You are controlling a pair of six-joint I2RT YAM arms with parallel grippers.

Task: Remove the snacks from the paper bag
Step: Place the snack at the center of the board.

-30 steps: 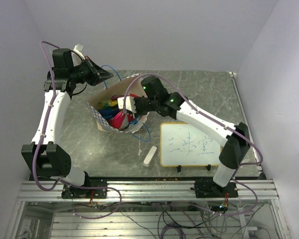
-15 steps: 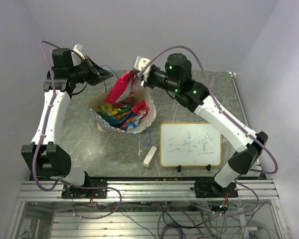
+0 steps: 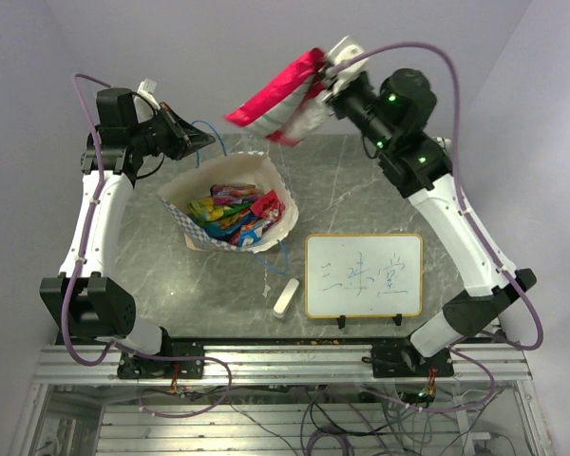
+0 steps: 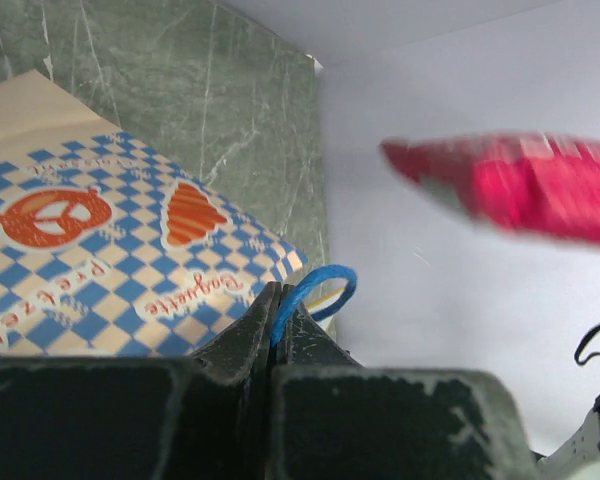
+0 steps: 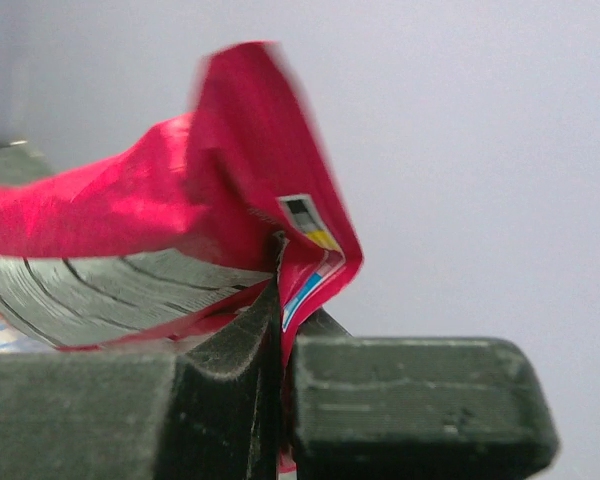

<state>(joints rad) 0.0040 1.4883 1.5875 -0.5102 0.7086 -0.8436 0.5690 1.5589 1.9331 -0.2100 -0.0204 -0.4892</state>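
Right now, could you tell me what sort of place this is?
Likely a robotics lab test cell: robot arms bolted to an aluminium frame, a bare white enclosure, loose cabling underneath.

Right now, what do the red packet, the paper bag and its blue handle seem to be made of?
Red packet: probably thin glossy plastic film; it crumples in sharp folds in the right claw. Paper bag: looks like matte printed paper, tan with a flat checkered print. Blue handle: seemingly thin cord, fibre unclear; the left claw pinches it.
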